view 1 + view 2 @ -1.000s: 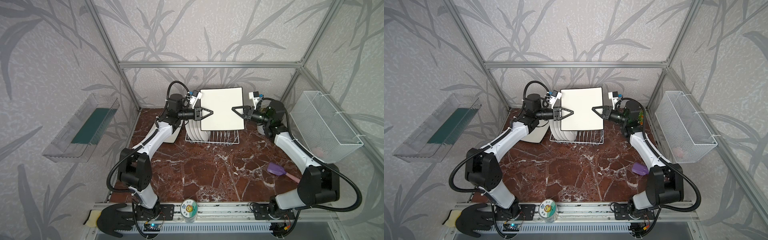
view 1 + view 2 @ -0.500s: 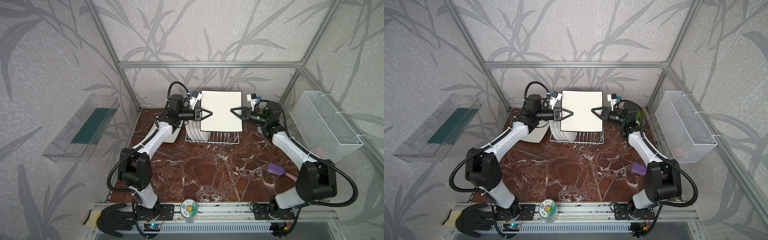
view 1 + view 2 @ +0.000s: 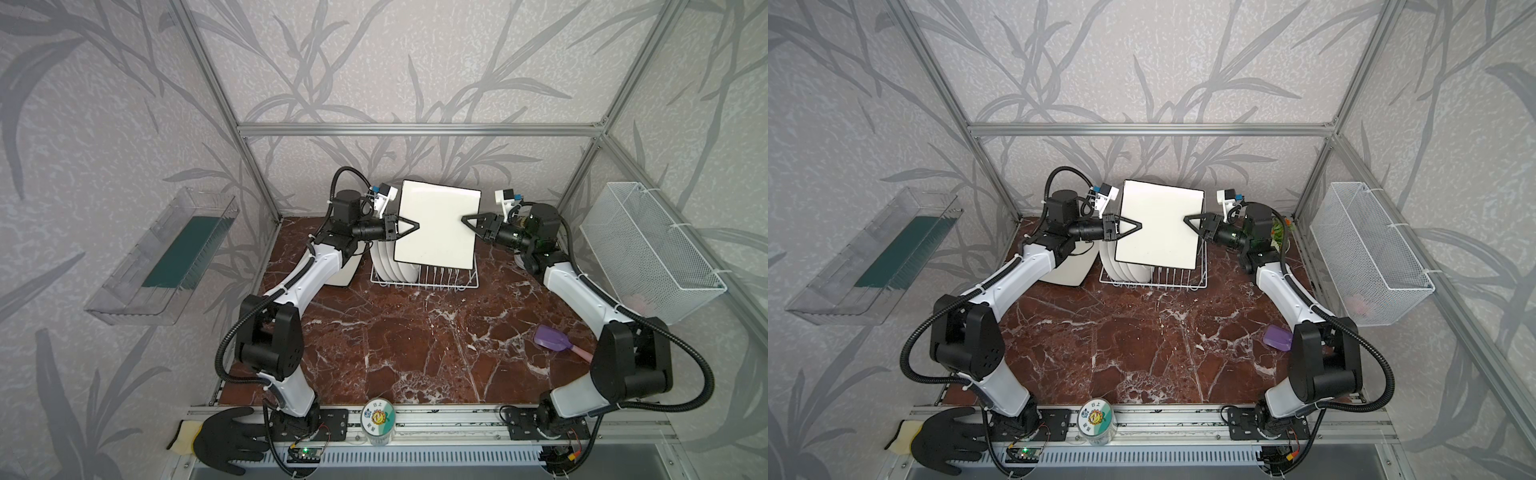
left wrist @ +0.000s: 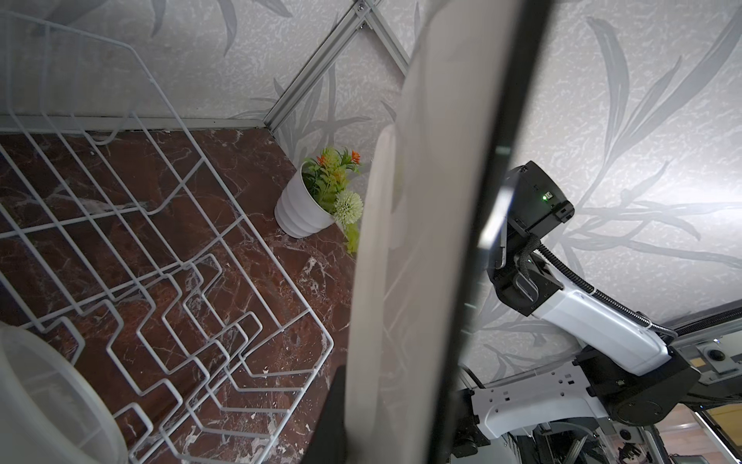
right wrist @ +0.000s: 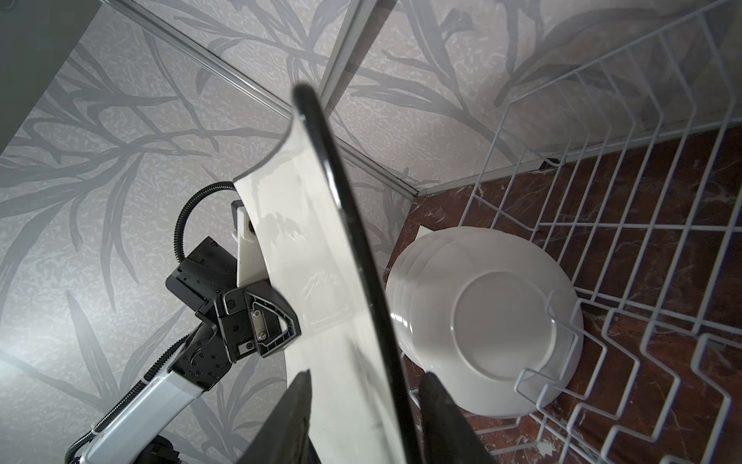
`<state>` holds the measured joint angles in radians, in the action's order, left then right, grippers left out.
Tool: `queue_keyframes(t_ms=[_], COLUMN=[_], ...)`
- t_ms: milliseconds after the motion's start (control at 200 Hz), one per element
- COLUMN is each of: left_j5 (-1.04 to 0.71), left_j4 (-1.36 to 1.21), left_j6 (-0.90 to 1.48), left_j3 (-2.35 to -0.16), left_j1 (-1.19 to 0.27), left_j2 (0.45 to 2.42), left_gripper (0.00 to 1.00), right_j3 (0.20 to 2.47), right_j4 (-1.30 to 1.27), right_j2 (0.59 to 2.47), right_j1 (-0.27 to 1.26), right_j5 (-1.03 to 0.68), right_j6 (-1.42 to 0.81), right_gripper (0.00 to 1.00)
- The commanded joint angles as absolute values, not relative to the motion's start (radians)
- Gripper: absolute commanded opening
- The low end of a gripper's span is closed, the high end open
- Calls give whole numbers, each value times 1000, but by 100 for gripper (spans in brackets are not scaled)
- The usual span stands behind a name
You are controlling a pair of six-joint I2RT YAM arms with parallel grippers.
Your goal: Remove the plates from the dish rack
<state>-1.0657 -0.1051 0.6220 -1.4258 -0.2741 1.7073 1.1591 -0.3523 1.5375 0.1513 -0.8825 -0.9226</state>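
In both top views the square plate (image 3: 436, 226) hangs in the upper middle of the frame, tilted, above the dish rack (image 3: 440, 283). Its lower edge overlaps the row of round plates (image 3: 390, 266) standing at the rack's left end. The left gripper (image 3: 413, 226) is clamped on the plate's left edge. The right gripper (image 3: 467, 219) sits at the right edge. Another square plate (image 3: 1065, 272) lies on the table left of the rack, partly under the left arm. A mesh basket (image 3: 648, 249) hangs at the right, a clear tray (image 3: 166, 257) at the left, and a purple scoop (image 3: 548, 337) lies lower right, well apart from the work.

In the left wrist view the square plate (image 4: 401, 241) is a blurred pale band down the middle, too close to show how the jaws stand. The bare part of the dish rack (image 4: 160, 249) fills the left, and a potted plant (image 4: 301, 209) stands in the corner beyond it.

In the right wrist view the right gripper (image 5: 365, 377) stands apart, its jaws on either side of the plate's dark rim with a gap on each side, so it holds nothing. The left gripper (image 5: 277, 325) pinches the far edge.

The plate probably hangs from one side alone. I judge it could pivot or slip there and drop onto the round plates (image 5: 490, 321) and the tines. The right jaws straddle the rim, so a sideways pull could snag it and twist the plate loose. The left arm and the plate on the table crowd the likely set-down spot.
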Motion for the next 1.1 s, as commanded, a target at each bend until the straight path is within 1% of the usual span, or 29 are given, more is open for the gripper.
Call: queue_keyframes(t_ms=[0,185,345,535,670,740,780,1095], left_j5=[-985,-976,-950,-884,-837,-811,-798,-628], left_j4=[-239,-263,-280,-259,-256,-259,-262,-250], left_j6=[659,693,715,718,735,748,758,776], left_j3=[-1430,-1430,-1431,-1423,-1404,-1396,-1392,-1351], left_j1=[-252,-241,-235,-215,-186,-165,-152,-63], left_j2=[1681,1674,1665,1638,1604,1582,1567,1447], left_gripper=[0,0,0,0,0,0,0,0], right_j3=[1202,1206,1213,1225,1239,1247,1250,1261], right_j4=[-353,-297,-235,-105,8,58,84,246], right_j2=[1535,1535,1531,1499,1463,1442,1429,1313], right_j1=[157,152,146,143,143,143,144,151], right_j5=[-903,-866,-828,-742,-680,-658,-646,-564], right_j6=[-914,-893,-866,-782,-692,-646,-606,-411], right_gripper=[45,51,60,76,82,90,100,99])
